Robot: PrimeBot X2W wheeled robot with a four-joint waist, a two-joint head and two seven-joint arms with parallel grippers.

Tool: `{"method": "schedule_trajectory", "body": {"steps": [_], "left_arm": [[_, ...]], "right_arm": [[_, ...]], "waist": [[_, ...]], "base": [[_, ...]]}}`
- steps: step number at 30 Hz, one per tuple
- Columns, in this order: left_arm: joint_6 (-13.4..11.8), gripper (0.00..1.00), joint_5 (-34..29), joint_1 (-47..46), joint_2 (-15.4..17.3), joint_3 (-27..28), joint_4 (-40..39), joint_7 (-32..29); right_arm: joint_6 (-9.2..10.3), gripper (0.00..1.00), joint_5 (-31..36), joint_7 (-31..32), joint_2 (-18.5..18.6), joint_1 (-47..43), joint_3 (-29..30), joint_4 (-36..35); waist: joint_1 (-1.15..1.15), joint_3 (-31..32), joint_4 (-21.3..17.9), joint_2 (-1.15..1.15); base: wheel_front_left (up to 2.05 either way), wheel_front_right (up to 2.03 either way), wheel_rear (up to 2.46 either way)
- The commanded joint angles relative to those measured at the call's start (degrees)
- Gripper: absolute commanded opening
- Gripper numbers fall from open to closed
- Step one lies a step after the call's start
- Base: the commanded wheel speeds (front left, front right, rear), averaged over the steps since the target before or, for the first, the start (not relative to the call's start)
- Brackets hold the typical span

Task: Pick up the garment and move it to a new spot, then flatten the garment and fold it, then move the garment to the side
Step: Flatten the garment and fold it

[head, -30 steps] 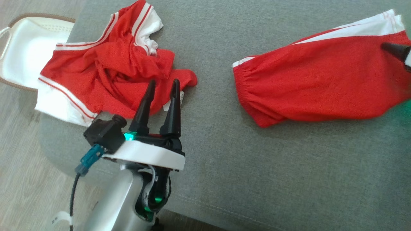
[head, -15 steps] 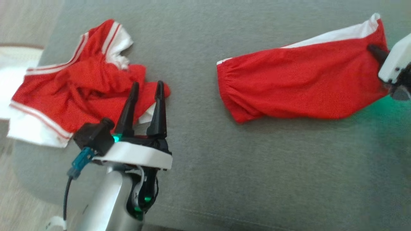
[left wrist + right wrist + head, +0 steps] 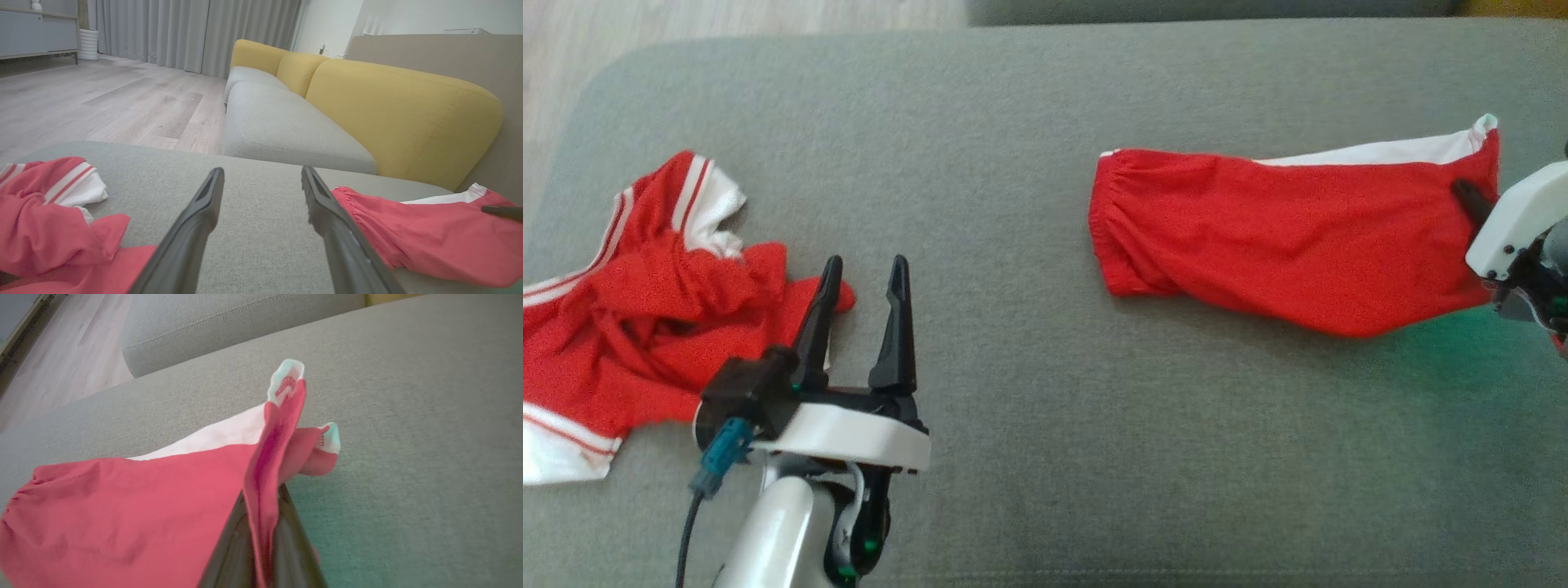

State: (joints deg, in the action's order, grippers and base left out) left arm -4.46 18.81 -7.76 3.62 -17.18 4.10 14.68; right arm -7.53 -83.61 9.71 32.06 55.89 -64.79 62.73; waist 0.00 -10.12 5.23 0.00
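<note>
We count one grey fabric cushion (image 3: 1029, 204) bearing two garments. The long smooth red garment with white trim (image 3: 1282, 237) stretches leftward from our right end effector (image 3: 1466, 194), which is clenched on its lifted hem. The crumpled red-and-white garment (image 3: 645, 343) lies just left of our left end effector (image 3: 864, 265), whose fingers are spread and empty.

Soft, even daylight spreads over the grey cushion (image 3: 1045, 245). The red shorts (image 3: 1298, 237) throw only a faint shadow along the edge nearest the camera, left of the right gripper (image 3: 1463, 191), and a green glow tints the cushion just below that gripper. In the right wrist view the gripper's own fingers (image 3: 226, 555) blur out of focus against the lens and the reds wash toward pink. Beyond the left gripper (image 3: 261, 171), the yellow sofa (image 3: 400, 118) bulges with wide-angle distortion.
</note>
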Motion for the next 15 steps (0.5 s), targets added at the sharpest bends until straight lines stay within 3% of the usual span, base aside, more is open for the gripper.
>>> {"method": "schedule_trajectory", "body": {"steps": [1, 8, 15], "left_arm": [[0.3, 1.0, -0.9, -0.9, 0.8, 2.7, -1.4, 0.3], [1.1, 1.0, -1.3, -0.1, 0.2, 3.4, -0.1, 0.3], [1.5, 1.0, -0.3, 0.4, -0.5, 2.9, 1.6, 0.3]], "right_arm": [[0.04, 0.0, 0.7, -1.5, 0.5, -0.7, -0.4, -0.2], [0.04, 0.0, 2.9, -4.3, -1.1, 2.2, -1.7, -2.3], [0.04, 0.0, 4.9, -2.6, -8.6, 5.6, -4.1, -3.2]], "waist": [[0.0, 1.9, -1.9, 0.0], [0.0, 3.3, -1.3, 0.0], [0.0, 4.0, 2.4, 0.0]], "base": [[0.0, 0.0, 0.0], [0.0, 0.0, 0.0], [0.0, 0.0, 0.0]]}}
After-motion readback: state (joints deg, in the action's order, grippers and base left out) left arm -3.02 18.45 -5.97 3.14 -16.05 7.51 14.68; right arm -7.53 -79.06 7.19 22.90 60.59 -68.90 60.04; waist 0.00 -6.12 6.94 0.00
